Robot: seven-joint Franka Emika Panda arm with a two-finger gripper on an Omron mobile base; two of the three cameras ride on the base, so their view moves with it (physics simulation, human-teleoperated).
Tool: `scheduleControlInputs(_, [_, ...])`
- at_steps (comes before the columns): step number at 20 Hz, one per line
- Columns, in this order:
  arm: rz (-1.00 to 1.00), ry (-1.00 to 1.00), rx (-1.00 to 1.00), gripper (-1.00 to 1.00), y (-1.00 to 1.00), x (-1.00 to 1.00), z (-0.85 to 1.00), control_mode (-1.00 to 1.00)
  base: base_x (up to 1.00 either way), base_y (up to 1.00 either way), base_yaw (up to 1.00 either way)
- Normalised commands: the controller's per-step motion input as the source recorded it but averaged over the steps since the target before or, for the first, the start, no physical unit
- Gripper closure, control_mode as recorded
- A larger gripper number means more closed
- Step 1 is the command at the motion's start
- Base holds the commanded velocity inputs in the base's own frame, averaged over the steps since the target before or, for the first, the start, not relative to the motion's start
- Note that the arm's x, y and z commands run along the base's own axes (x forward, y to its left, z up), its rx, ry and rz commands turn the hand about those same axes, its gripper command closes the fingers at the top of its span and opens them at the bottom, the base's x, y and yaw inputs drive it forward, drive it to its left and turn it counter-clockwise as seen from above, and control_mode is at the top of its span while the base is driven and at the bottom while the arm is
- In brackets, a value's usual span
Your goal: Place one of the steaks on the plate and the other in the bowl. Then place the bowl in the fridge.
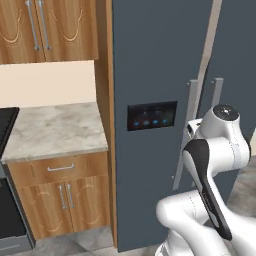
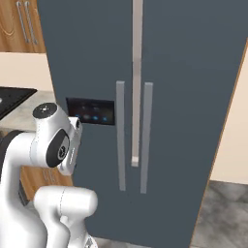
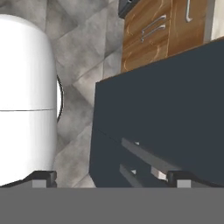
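1. Two dark finger tips (image 3: 43, 177) sit at the bottom of the hand view, far apart, so the gripper (image 3: 111, 178) is wide open and holds nothing.
2. Just past them is the dark grey fridge (image 3: 175, 100), with its long grey handles (image 3: 144, 153) close to the fingers.
3. Both fridge doors look shut, and I see no steak, plate or bowl in any view, so I think the bowl step is not ready.
4. Trouble could come if the arm (image 1: 210, 165) swings: it stands very near the fridge and could bump a door or handle.
5. From the left base view I can see the marble counter (image 1: 55, 130) and wood cabinets (image 1: 60, 195).
6. From the right base view I can see both handles (image 2: 121, 135) side by side and the black panel (image 2: 91, 111) with blue lights.
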Motion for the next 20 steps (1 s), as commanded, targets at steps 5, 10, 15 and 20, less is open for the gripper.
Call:
scheduleControlInputs(5, [0.0,0.0,0.0,-1.0,0.0,0.0,0.0,1.0,-0.04,-0.39,-0.05])
scheduleControlInputs(10, [0.0,0.0,0.0,-1.0,0.0,0.0,0.0,1.0,-0.06,-0.25,-0.04])
scheduleControlInputs(15, [0.0,0.0,0.0,-1.0,0.0,0.0,0.0,1.0,-0.31,-0.01,-0.02])
scheduleControlInputs(20, [0.0,0.0,0.0,-1.0,0.0,0.0,0.0,1.0,-0.2,0.0,-0.04])
